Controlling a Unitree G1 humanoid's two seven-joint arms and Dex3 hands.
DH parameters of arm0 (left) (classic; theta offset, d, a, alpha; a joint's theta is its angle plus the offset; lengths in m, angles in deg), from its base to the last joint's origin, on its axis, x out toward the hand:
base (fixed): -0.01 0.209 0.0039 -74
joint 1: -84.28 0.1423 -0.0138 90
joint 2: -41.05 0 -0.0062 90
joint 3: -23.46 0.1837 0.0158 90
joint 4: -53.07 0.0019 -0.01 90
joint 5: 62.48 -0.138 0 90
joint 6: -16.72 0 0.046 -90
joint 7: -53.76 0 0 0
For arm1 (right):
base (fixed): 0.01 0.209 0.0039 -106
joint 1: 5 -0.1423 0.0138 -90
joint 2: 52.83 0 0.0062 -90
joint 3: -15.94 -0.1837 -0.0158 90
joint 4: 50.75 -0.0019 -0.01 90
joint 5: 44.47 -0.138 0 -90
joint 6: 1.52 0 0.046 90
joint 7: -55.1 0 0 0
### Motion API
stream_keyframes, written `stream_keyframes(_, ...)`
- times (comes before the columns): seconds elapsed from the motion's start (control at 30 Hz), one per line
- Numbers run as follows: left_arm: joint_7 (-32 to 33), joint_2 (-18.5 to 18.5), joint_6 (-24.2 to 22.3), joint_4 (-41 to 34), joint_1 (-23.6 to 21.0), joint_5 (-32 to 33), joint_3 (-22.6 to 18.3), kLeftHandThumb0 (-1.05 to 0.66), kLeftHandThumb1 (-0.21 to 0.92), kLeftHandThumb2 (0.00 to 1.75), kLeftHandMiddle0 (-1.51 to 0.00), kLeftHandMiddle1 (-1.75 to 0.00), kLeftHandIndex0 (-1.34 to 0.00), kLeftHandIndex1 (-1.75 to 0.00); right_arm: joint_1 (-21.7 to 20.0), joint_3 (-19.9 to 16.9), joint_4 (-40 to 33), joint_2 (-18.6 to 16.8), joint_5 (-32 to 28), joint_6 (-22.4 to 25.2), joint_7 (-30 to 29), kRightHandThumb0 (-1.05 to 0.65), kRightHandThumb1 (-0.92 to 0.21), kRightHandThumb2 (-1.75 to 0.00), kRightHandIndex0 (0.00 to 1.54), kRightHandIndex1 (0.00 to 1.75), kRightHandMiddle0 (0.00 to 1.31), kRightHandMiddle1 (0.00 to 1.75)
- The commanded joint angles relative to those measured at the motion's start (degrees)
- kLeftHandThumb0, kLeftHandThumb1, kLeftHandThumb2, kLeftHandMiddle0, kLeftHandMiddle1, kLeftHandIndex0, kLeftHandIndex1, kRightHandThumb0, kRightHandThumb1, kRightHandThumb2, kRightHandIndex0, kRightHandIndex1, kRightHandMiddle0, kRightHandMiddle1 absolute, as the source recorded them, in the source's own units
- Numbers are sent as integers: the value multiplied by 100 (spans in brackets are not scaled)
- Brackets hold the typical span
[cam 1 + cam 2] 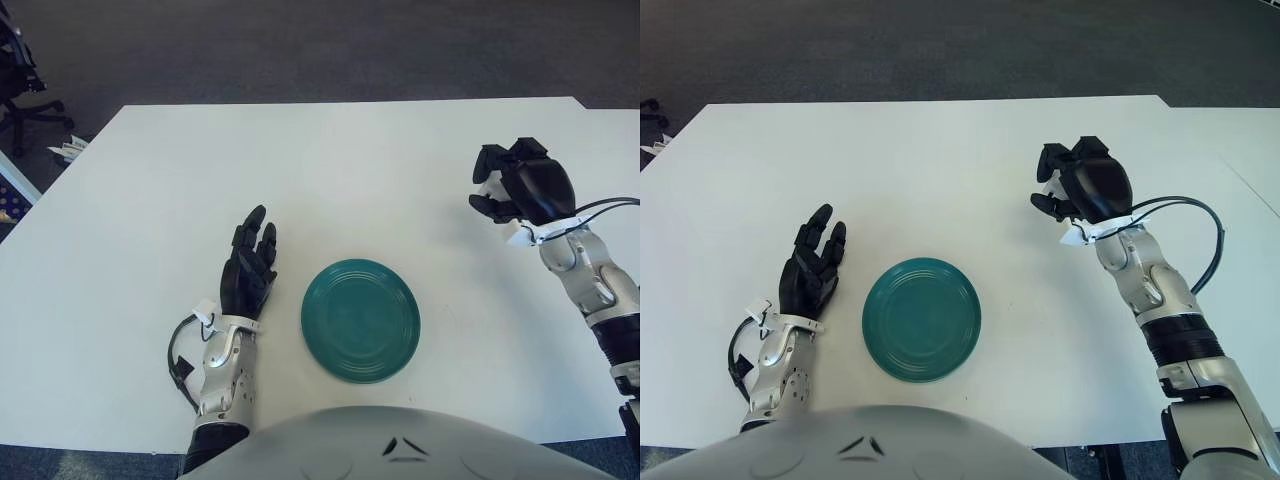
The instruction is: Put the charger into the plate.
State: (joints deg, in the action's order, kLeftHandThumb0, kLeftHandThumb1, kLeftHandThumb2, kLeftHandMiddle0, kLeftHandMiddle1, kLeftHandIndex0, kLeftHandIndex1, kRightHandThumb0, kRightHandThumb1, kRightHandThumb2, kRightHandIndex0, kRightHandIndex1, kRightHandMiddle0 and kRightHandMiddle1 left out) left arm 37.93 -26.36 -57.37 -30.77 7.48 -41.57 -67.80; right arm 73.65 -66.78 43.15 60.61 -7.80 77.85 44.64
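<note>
The teal plate (360, 320) lies flat on the white table (330, 170), near its front edge and just right of my left hand. My left hand (248, 265) is beside the plate with its fingers stretched out and nothing in it. My right hand (510, 190) is raised at the right side of the table, well to the right of and beyond the plate. Its fingers are curled around a small white thing, the charger (487, 187). Only a sliver of it shows between the black fingers. No charger shows anywhere else on the table.
A black cable (605, 205) loops from my right wrist. An office chair (20, 95) and a small white object (68, 150) are off the table's far left corner. Dark carpet lies beyond the far edge.
</note>
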Motion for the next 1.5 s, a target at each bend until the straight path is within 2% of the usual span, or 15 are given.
stream_keyframes(0.0,-11,17,-59,151,77,-73,-2,-105,92,102,-19,-1,-2,-62,70,-104,-285,-75,-34,103,205,-48,-31,-133,117,175,62,175)
stream_keyframes(0.57,-35,12,-56,162,56,-38,-38,-105,92,102,-20,-1,-6,-66,333,104,-1236,-440,353,244,742,-48,-31,-132,116,175,61,175)
stream_keyframes(0.77,-46,3,-58,169,51,-29,-52,-105,92,102,-20,-1,-5,-66,386,470,-1881,-781,641,330,1069,-47,-35,-128,117,175,59,175)
stream_keyframes(0.9,-50,12,-47,180,54,-36,-49,-105,92,102,-20,0,-5,-67,430,662,-2282,-874,866,378,1378,-46,-37,-125,118,175,57,175)
stream_keyframes(1.1,-37,40,-25,187,66,-62,-24,-105,92,102,-20,0,-5,-67,500,862,-2500,-987,1128,350,1637,-45,-40,-121,120,175,54,175)
stream_keyframes(1.3,-13,71,3,184,87,-93,18,-105,92,102,-20,0,-5,-67,438,1212,-2856,-1141,1220,268,2192,-47,-35,-128,121,175,59,175)
stream_keyframes(1.47,2,96,22,185,97,-119,40,-105,92,102,-20,0,-5,-67,416,1357,-3042,-1286,1280,321,2543,-47,-34,-129,122,175,60,175)
